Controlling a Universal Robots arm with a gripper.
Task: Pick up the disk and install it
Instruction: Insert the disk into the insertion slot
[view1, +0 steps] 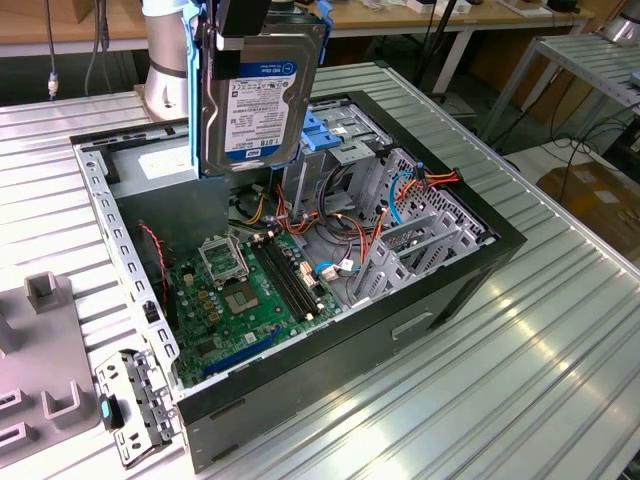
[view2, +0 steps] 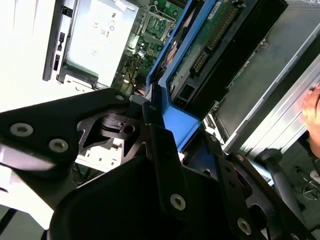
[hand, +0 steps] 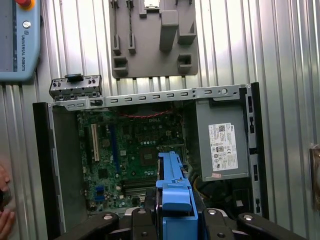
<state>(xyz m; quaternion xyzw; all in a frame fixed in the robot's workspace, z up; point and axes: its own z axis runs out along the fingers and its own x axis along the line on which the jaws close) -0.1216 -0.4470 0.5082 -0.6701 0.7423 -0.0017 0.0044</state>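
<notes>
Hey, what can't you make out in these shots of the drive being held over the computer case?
- Exterior view: the top edge cuts off the gripper, so how its jaws meet the disk is unclear.
- Exterior view: the disk hides part of the drive cage behind it.
- First wrist view: the picture's edge cuts off a hand beside the case.

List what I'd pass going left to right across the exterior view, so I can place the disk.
Grey fixture plate → loose metal bracket → disk, held up on edge → inner metal frame with orange and blue cables → bare ribbed table.
</notes>
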